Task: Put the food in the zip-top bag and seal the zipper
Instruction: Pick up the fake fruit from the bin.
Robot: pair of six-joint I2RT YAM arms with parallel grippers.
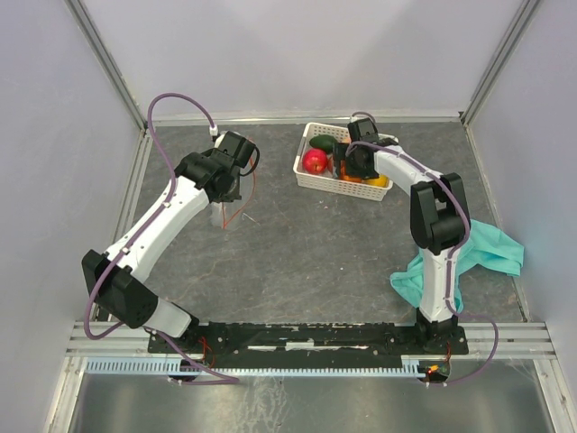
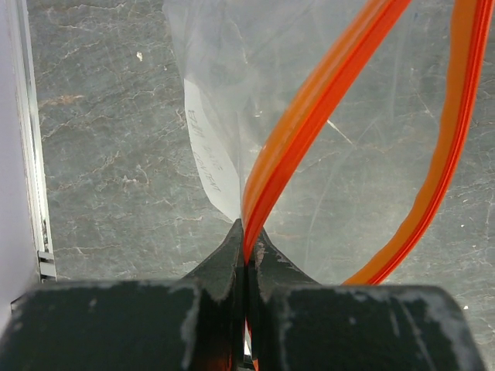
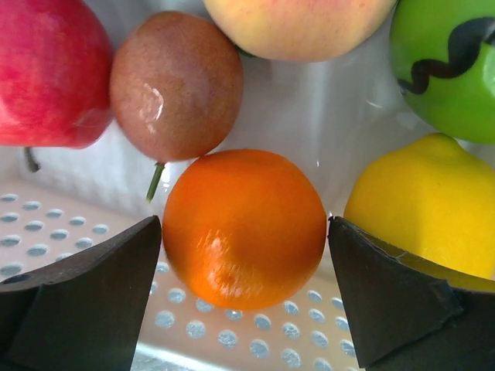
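The clear zip-top bag (image 2: pixel 224 62) hangs from my left gripper (image 2: pixel 247 239), which is shut on its red-orange zipper (image 2: pixel 309 108); the strip loops open above the table. From above, that gripper (image 1: pixel 230 194) holds the bag (image 1: pixel 225 216) at centre left. My right gripper (image 3: pixel 244 232) is open inside the white basket (image 3: pixel 46 232), one finger on each side of an orange (image 3: pixel 244 228), very close to it. Around it lie a red apple (image 3: pixel 46 73), a brown fruit (image 3: pixel 176 85), a peach (image 3: pixel 298 27), a green striped melon (image 3: pixel 448 69) and a yellow fruit (image 3: pixel 421 201).
The white basket (image 1: pixel 311 180) stands at the back centre of the grey table, with the right gripper (image 1: pixel 352 171) reaching down into it. A teal cloth (image 1: pixel 491 248) lies crumpled at the right, beside the right arm's base. Frame posts run along both side walls.
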